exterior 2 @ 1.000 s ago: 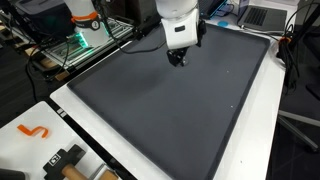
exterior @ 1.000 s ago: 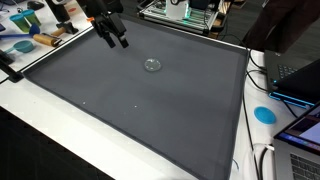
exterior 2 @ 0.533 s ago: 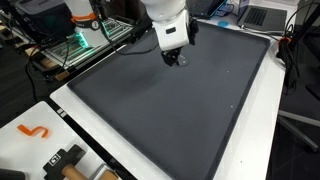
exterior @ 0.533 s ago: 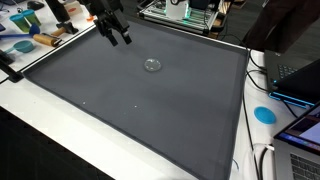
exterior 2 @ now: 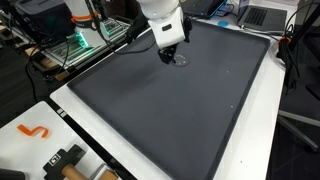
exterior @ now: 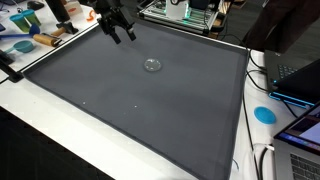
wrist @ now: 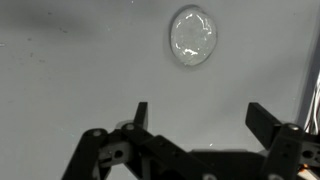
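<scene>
A small clear round dish [exterior: 152, 65] lies on the dark grey mat [exterior: 150, 110], toward its far side. In the wrist view the clear dish [wrist: 193, 37] shows as a shiny oval ahead of the fingers, apart from them. My gripper [exterior: 123, 35] hangs open above the mat's far edge, off to one side of the dish, with nothing between its fingers. In an exterior view the gripper [exterior 2: 168, 56] hovers just beside the dish [exterior 2: 180, 58]. In the wrist view the gripper [wrist: 200, 118] has its jaws spread wide over bare mat.
The mat [exterior 2: 170, 110] covers a white table [exterior 2: 70, 110]. A blue disc [exterior: 264, 114] and laptops [exterior: 300, 75] sit along one side, and tools [exterior: 30, 40] along another. An orange hook [exterior 2: 35, 131] and a black tool [exterior 2: 62, 158] lie at a table corner. A metal rack [exterior 2: 80, 45] stands behind.
The gripper has drifted a little sideways along the mat's far edge, still open. The clear dish has not moved.
</scene>
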### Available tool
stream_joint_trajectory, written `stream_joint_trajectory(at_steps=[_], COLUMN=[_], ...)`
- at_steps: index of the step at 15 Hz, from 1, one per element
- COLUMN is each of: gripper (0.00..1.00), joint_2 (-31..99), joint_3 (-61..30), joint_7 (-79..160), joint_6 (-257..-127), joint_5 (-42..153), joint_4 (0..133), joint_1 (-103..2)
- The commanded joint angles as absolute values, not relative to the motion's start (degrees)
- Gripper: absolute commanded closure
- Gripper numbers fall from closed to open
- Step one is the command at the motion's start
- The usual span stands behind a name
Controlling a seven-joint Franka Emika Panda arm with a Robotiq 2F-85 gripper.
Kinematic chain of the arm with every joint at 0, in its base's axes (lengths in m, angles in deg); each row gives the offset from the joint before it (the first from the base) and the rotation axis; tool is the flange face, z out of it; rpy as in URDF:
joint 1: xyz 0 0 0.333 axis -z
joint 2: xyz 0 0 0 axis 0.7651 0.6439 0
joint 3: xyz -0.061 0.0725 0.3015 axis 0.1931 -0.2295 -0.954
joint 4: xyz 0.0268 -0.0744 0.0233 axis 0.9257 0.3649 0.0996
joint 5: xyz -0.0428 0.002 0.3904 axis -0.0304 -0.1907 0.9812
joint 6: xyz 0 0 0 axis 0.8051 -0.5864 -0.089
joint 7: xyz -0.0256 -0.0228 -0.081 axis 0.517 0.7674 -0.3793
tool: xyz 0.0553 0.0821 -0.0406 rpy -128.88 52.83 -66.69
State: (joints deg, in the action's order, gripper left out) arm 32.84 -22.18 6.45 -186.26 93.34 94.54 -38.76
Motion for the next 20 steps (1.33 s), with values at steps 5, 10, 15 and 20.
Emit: stream_joint_trajectory(at_steps=[5, 10, 15, 20], gripper=[0.0, 0.0, 0.0, 0.0], joint_2=[29.1, 27.6, 26.3, 25.6], joint_3=[-21.6, -21.7, -21.7, -21.9], joint_7=[5.3, 6.4, 8.7, 15.8], joint_6=[-186.1, -185.7, -185.5, -185.4], joint_5=[93.2, 91.6, 88.6, 80.7], joint_4=[97.6, 97.4, 97.0, 96.1], joint_1=[-40.2, -41.9, -44.1, -46.9])
